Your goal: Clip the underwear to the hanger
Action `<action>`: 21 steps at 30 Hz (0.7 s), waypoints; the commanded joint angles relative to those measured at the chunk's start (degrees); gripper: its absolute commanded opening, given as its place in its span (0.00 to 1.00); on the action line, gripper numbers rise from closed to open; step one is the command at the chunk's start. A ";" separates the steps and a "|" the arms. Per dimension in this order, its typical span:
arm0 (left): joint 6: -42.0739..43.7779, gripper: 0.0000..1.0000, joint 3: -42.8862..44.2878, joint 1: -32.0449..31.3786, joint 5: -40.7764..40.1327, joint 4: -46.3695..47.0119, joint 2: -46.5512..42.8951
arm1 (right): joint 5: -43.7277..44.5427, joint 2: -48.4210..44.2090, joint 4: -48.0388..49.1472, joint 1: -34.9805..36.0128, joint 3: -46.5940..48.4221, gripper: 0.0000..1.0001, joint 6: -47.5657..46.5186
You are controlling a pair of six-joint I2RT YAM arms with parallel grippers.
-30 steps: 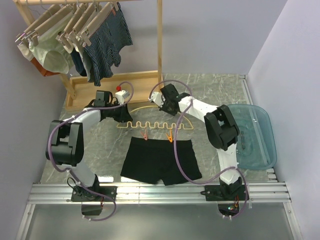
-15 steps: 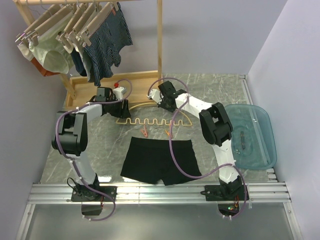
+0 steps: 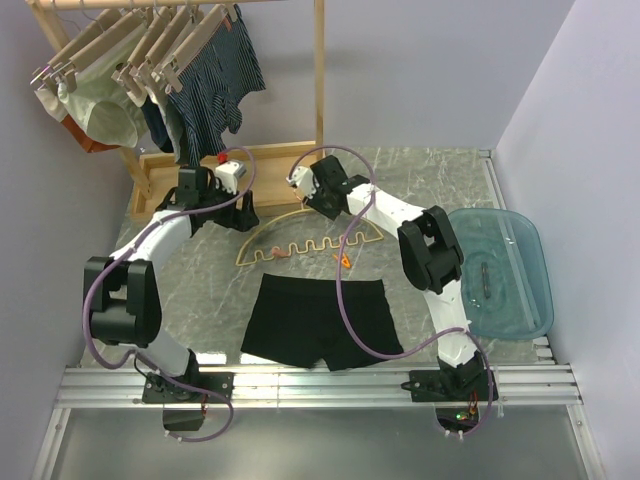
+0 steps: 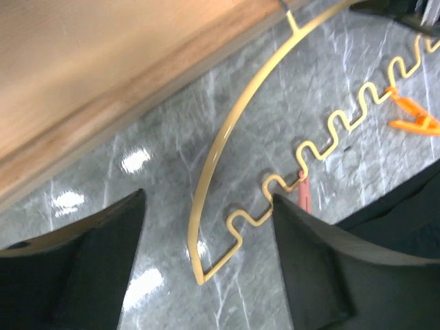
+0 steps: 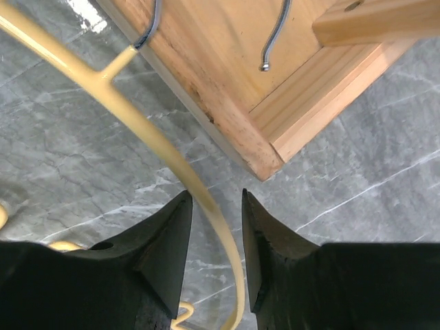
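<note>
Top external: hanger (image 3: 300, 247) by wooden rack base (image 3: 280, 158), left fingers (image 4: 75, 275) wide, right fingers (image 5: 137, 268) narrowly apart astride its arch.

Wooden rack (image 3: 320, 70) with striped shorts (image 3: 215, 85) and pale green underwear (image 3: 105, 105) back left; teal tray (image 3: 527, 258) far right.

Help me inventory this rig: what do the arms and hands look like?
The left arm and right arm have white links, bulky black joints and looping mauve cables. The left hand and right hand each have two black wedge-shaped fingers.
</note>
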 commanded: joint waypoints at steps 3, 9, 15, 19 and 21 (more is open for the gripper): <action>1.40 0.74 -0.99 1.63 6.74 -4.23 -3.37 | -2.11 -7.41 -3.81 -0.12 1.48 0.41 4.17; 4.04 0.71 -11.01 1.63 13.18 -1.86 -12.86 | -10.89 -14.89 -9.26 -0.03 -1.77 0.40 11.20; 0.98 0.65 -12.61 0.41 12.23 2.08 -10.34 | -20.30 -15.60 -13.92 -0.03 -1.34 0.30 17.27; -2.98 0.60 -8.40 -0.65 10.90 3.23 -4.62 | -23.65 -13.93 -14.80 0.06 -1.95 0.18 19.73; -4.22 0.56 -7.42 -1.44 12.04 3.32 -1.89 | -24.97 -12.79 -15.24 0.14 -2.21 0.13 20.17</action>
